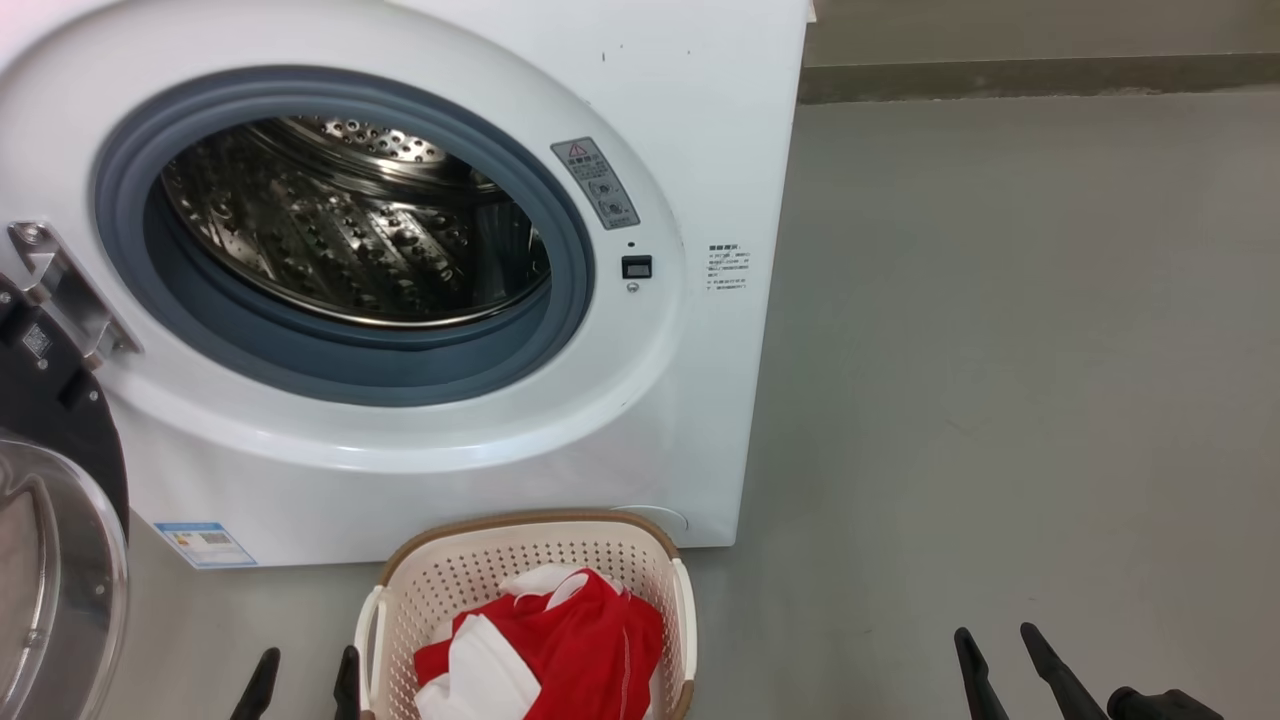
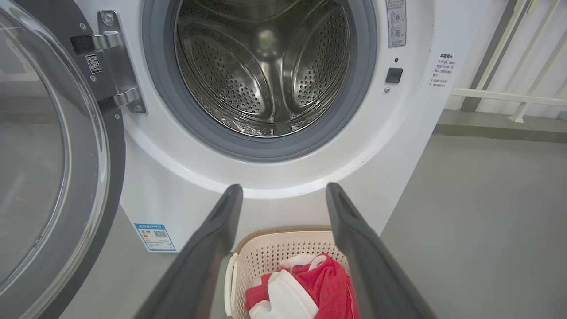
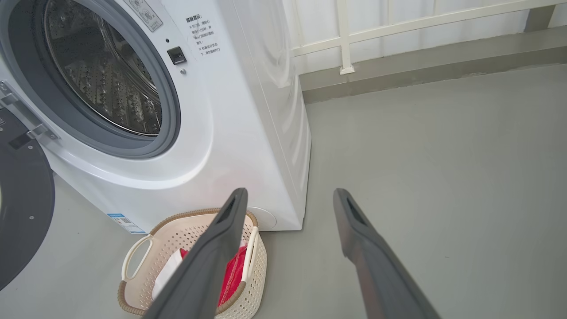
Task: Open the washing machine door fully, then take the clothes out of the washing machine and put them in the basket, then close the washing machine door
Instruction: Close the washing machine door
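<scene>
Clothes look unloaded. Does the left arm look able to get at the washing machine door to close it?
Probably yes. The washing machine door stands open on the robot's left, the left gripper is open and empty beside the basket, and nothing seems to lie between gripper and door.

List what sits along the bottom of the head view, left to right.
washing machine door, swung open → left gripper, open → basket with the red and white clothes in it → right gripper, open.
</scene>
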